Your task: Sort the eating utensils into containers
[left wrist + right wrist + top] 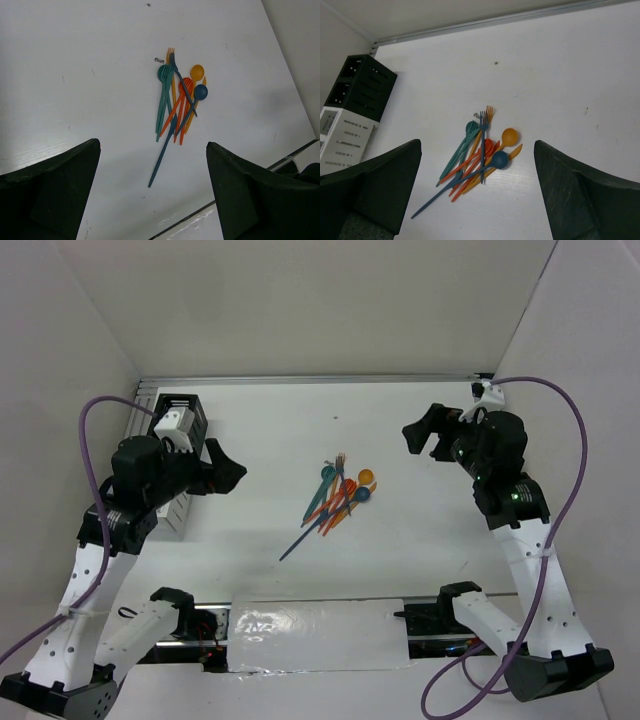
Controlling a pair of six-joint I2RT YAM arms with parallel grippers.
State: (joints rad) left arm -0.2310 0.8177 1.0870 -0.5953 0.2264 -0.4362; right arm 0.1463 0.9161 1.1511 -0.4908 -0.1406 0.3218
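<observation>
Utensils of thin orange, teal and dark-blue plastic (336, 500) lie heaped on the white surface (420, 430); we hold both arms' jaws spread, empty.

1 heap of utensils (480, 150), approx. a dozen; too overlapped for an exact total. Spoons w/ bowls showing: 3, i.e. teal spoon (471, 126), dk blue spoon (500, 159), yellow-orange spoon (509, 135). Forks w/ tines showing: 2 for sure, i.e. dk blue fork (482, 118), orange fork (490, 109); poss. a 3rd, teal, beside the teal bowl. Knives: 2, i.e. dk blue knife (158, 165), orange knife (516, 149). Plus 1 red-orange head (489, 146), spoon or fork, can't tell, and a few red-orange and teal handles w/ ends buried. Containers: 1 black bin (362, 87), at least 1 white bin (345, 132); rest of the row hidden. Grippers: 2, i.e. left gripper (228, 465), right gripper (425, 435).
</observation>
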